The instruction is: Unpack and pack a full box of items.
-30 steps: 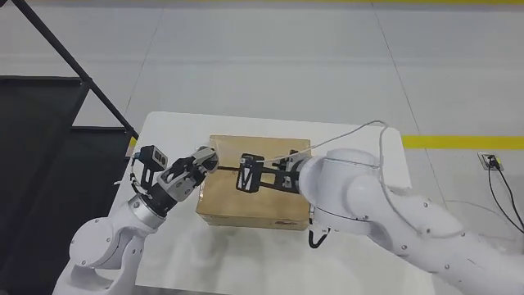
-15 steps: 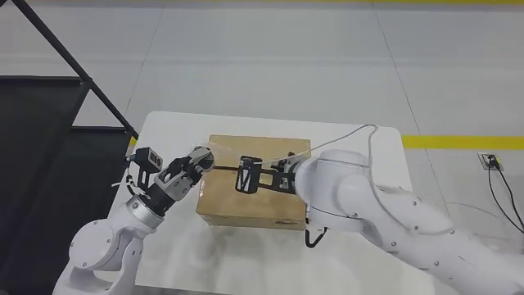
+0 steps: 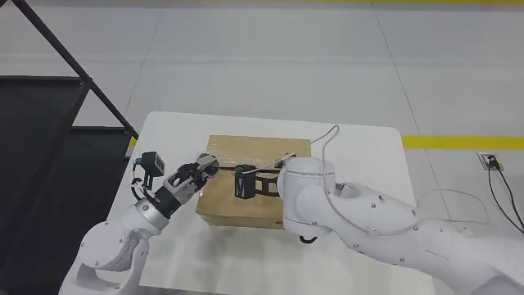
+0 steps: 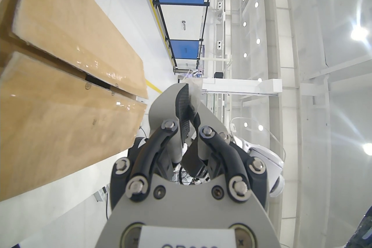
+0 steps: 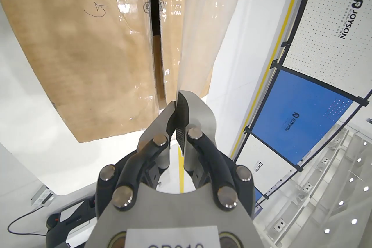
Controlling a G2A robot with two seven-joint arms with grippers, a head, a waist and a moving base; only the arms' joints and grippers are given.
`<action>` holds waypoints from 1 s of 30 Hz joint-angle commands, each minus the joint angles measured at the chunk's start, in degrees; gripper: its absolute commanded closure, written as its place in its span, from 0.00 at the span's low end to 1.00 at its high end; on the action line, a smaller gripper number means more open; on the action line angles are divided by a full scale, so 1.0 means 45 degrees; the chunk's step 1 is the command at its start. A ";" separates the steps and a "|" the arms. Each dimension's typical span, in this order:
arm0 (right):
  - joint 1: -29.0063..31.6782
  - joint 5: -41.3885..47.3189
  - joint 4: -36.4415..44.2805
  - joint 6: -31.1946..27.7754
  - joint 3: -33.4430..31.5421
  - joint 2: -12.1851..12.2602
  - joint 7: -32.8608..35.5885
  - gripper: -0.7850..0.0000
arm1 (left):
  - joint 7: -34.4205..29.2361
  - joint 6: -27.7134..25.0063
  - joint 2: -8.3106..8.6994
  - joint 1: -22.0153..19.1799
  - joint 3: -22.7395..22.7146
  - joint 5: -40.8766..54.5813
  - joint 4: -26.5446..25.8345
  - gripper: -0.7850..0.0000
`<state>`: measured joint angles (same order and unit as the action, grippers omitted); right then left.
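Observation:
A brown cardboard box (image 3: 246, 149) lies on the white table (image 3: 360, 143), its top flaps closed with a narrow seam between them. My right gripper (image 3: 240, 183) hovers over the box's right part, shut on a strip of clear tape (image 5: 200, 28) that runs from the left gripper to the fingertips of the right gripper (image 5: 178, 103). At the box's left edge my left gripper (image 3: 206, 165) is level with the top. The left gripper (image 4: 190, 89) is shut beside the box (image 4: 58, 103), with the other end of the clear tape (image 4: 195, 86) at its tip.
A black frame with a dark panel (image 3: 49, 131) stands left of the table. A yellow floor line (image 3: 467, 142) runs behind on the right. Bare table surface lies right of the box and in front of it.
My right arm has swung leftward, carrying its gripper and the tape a little farther toward the left gripper. The left gripper has shifted only slightly.

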<state>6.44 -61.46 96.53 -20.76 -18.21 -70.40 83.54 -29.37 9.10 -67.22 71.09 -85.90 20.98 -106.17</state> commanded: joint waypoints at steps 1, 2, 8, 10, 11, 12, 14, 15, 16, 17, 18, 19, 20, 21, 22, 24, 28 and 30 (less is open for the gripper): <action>-0.0318 0.0242 -0.0211 -0.0093 0.0354 -0.0149 -0.0097 1.00 | 0.0072 -0.0037 0.0008 -0.0037 0.0097 -0.0305 0.0082 1.00; -0.0467 0.0353 -0.0335 -0.0105 0.0533 -0.0226 -0.0109 1.00 | 0.0115 -0.0058 0.0012 -0.0047 0.0135 -0.0446 0.0111 1.00; -0.1085 0.1126 -0.0947 -0.0150 0.1213 -0.0624 -0.0155 1.00 | 0.0207 0.0039 0.0037 -0.0041 0.0210 -0.0792 0.0179 1.00; -0.1210 0.1349 -0.1132 -0.0183 0.1341 -0.0729 -0.0188 1.00 | 0.0157 0.0194 0.0056 -0.0046 0.0195 -0.0907 0.0196 1.00; -0.1262 0.1461 -0.1225 -0.0207 0.1386 -0.0776 -0.0212 1.00 | 0.0082 0.0288 0.0069 -0.0048 0.0197 -0.0999 0.0207 1.00; -0.1308 0.1557 -0.1330 -0.0228 0.1433 -0.0820 -0.0233 1.00 | -0.0002 0.0386 0.0085 -0.0054 0.0188 -0.1092 0.0228 1.00; -0.1366 0.1706 -0.1511 -0.0224 0.1512 -0.0906 -0.0229 1.00 | -0.0138 0.0496 0.0117 -0.0072 0.0144 -0.1287 0.0273 1.00; -0.1382 0.1769 -0.1583 -0.0223 0.1539 -0.0949 -0.0228 1.00 | -0.0161 0.0492 0.0126 -0.0080 0.0126 -0.1321 0.0305 1.00; -0.1391 0.1808 -0.1649 -0.0216 0.1556 -0.0991 -0.0222 1.00 | -0.0172 0.0494 0.0132 -0.0085 0.0119 -0.1344 0.0345 1.00; -0.1381 0.1846 -0.1724 -0.0199 0.1561 -0.1032 -0.0204 1.00 | -0.0181 0.0478 0.0136 -0.0095 0.0122 -0.1352 0.0377 1.00; -0.1361 0.1864 -0.1818 -0.0122 0.1546 -0.1073 -0.0127 1.00 | -0.0176 0.0449 0.0139 -0.0113 0.0132 -0.1378 0.0408 1.00; -0.1336 0.1867 -0.1897 -0.0033 0.1536 -0.1118 -0.0039 1.00 | -0.0191 0.0398 0.0141 -0.0133 0.0155 -0.1397 0.0437 1.00; -0.1304 0.1831 -0.1950 0.0116 0.1477 -0.1177 0.0013 1.00 | -0.0148 0.0290 0.0140 -0.0171 0.0175 -0.1418 0.0492 1.00; -0.1259 0.1784 -0.1957 0.0192 0.1449 -0.1220 0.0007 1.00 | -0.0122 0.0210 0.0137 -0.0197 0.0206 -0.1420 0.0547 1.00; -0.1232 0.1746 -0.1974 0.0207 0.1442 -0.1245 0.0034 1.00 | -0.0104 0.0176 0.0136 -0.0219 0.0220 -0.1416 0.0594 1.00; -0.1138 0.1667 -0.2095 0.0350 0.1402 -0.1316 0.0176 1.00 | -0.0081 0.0092 0.0135 -0.0282 0.0252 -0.1413 0.0742 1.00; -0.0994 0.1586 -0.2265 0.0345 0.1335 -0.1469 0.0339 1.00 | -0.0147 0.0020 0.0155 -0.0309 0.0203 -0.1434 0.0960 1.00; -0.0950 0.1540 -0.2364 0.0304 0.1322 -0.1532 0.0299 1.00 | -0.0238 0.0031 0.0171 -0.0303 0.0158 -0.1431 0.1034 1.00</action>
<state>2.11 -54.44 86.07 -19.30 -12.27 -77.20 85.01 -30.28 9.18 -66.48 69.70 -85.10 14.51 -101.67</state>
